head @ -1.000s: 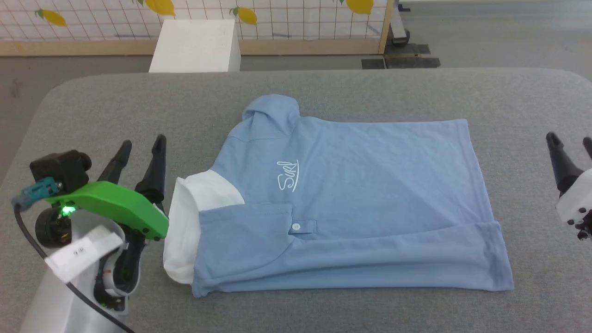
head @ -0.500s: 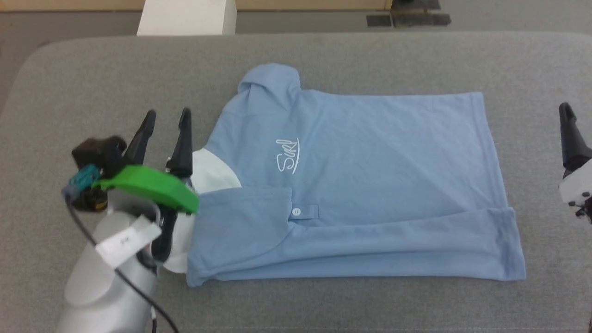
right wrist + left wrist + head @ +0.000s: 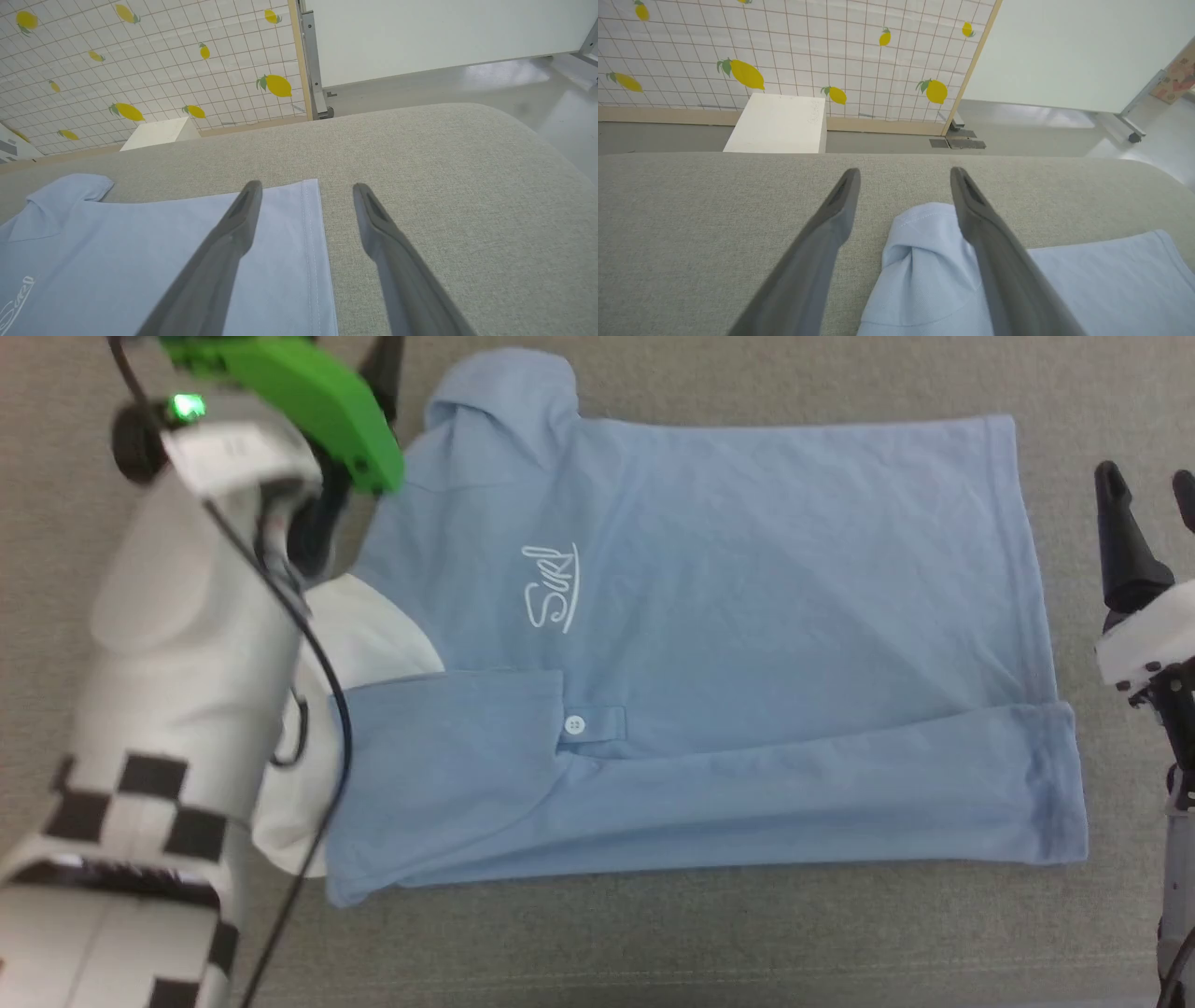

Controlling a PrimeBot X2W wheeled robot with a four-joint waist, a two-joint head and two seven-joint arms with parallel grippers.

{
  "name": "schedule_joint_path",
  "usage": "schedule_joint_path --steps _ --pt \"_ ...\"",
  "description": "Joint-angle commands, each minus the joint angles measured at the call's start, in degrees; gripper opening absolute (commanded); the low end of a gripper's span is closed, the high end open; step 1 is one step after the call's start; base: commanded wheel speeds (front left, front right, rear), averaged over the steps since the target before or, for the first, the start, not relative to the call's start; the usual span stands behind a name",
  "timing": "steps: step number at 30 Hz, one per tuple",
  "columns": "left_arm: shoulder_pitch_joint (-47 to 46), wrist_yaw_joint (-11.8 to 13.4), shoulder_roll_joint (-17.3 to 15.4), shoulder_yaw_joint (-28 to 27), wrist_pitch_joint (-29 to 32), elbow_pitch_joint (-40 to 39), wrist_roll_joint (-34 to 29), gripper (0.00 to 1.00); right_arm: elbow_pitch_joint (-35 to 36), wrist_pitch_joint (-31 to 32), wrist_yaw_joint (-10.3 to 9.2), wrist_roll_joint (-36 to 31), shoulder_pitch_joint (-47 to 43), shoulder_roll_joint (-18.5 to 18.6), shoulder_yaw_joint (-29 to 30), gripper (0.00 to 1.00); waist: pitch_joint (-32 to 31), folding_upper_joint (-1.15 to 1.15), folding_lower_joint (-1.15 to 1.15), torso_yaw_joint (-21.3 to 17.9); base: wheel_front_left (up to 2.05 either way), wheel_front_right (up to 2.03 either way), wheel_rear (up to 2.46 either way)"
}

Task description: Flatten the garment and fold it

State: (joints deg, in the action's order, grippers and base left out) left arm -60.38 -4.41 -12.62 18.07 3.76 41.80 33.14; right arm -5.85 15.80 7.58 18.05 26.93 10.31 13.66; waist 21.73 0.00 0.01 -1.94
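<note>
Presently the garment [image 3: 747,616] is lying on the table [image 3: 653,943], left gripper [image 3: 904,170] at its ten o'clock, right gripper [image 3: 1146,474] at two, both gaping wide, risking a single-layer pinch dragging folds askew.

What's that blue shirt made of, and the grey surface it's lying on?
The garment looks like soft, matte knit cotton: fine texture, gentle creases, stitched hems. The table seems covered in coarse woven grey fabric, perhaps padded, judging by its rounded edges.

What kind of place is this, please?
Probably a robot test room, not a home: a lemon-print grid screen in a wooden frame, a bare grey floor, and a padded grey table holding one shirt.
</note>
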Motion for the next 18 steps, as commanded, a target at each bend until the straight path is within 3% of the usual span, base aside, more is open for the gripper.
schedule_joint_path --steps 1,10,18 --pt "-3.08 0.45 -0.45 0.27 2.27 1.66 -0.35 1.00 0.31 -0.33 -0.09 0.17 0.90 -0.39 -0.25 1.00 4.92 0.00 -0.01 -3.98 0.00 0.00 0.00" --pt "-13.94 6.26 -2.17 3.24 24.09 11.75 -1.81 1.00 0.03 -2.17 -0.09 0.77 0.27 -1.33 0.30 1.00 9.42 0.00 -0.01 -8.03 0.00 0.00 0.00" --pt "-14.17 9.86 -2.57 7.00 35.83 15.24 -4.13 1.00 0.78 -2.54 -0.09 0.95 -0.45 -1.48 1.42 1.00 10.58 0.00 -0.01 -8.29 0.00 0.00 0.00"
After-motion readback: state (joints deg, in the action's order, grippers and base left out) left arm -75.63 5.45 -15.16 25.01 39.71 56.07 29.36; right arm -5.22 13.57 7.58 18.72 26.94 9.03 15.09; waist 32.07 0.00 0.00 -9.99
